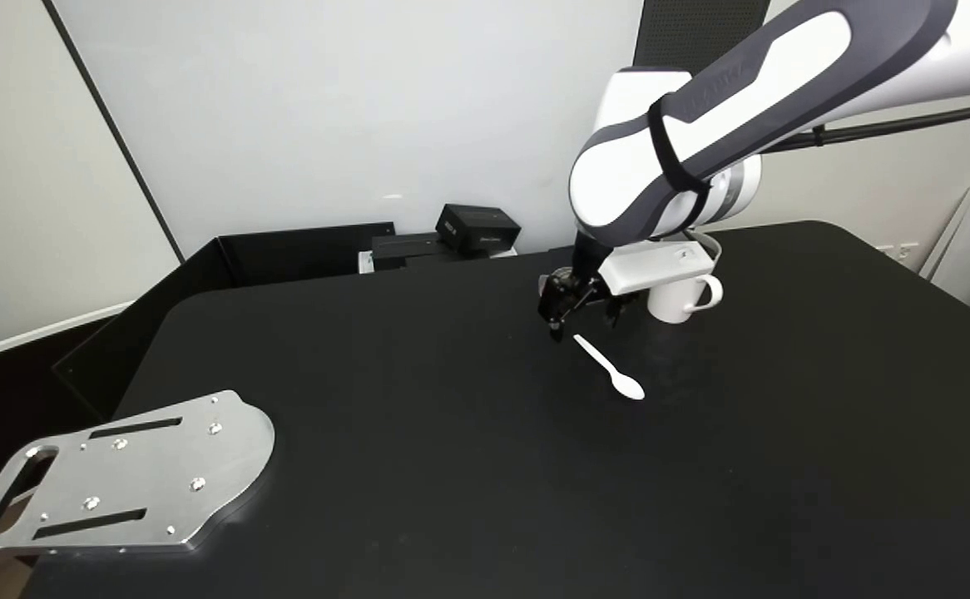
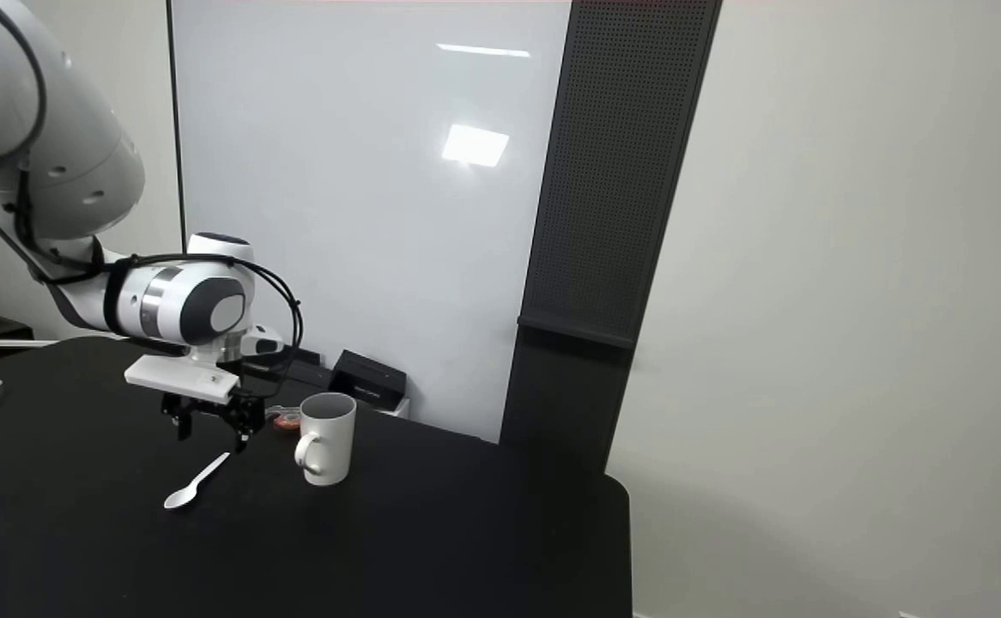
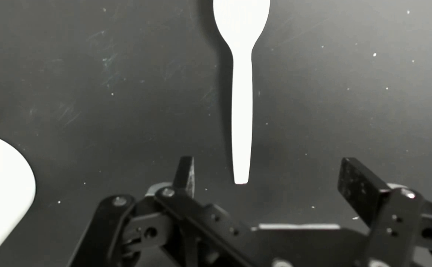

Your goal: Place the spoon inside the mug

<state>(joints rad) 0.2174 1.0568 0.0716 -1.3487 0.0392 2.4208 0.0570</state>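
The white spoon lies flat on the black table in both exterior views [image 1: 627, 386] [image 2: 183, 496]. In the wrist view the spoon [image 3: 242, 96] points its handle end toward the gripper; its bowl is cut off at the top edge. My gripper [image 3: 268, 174] is open and empty. The handle end lies between the fingertips in the picture, nearer the left finger. In both exterior views the gripper [image 1: 585, 326] [image 2: 212, 439] hovers above the table by the handle end. The white mug stands upright beside the gripper [image 1: 672, 301] [image 2: 329, 442]. A white rounded shape [image 3: 1, 193], apparently the mug, shows at the wrist view's left edge.
A small reddish object [image 2: 286, 421] lies behind the gripper, near the mug. Black boxes [image 1: 478, 229] [image 2: 367, 380] stand beyond the table's back edge. A silver metal plate [image 1: 144, 478] lies at the table's far side from the mug. A whiteboard wall [image 1: 352, 116] rises behind.
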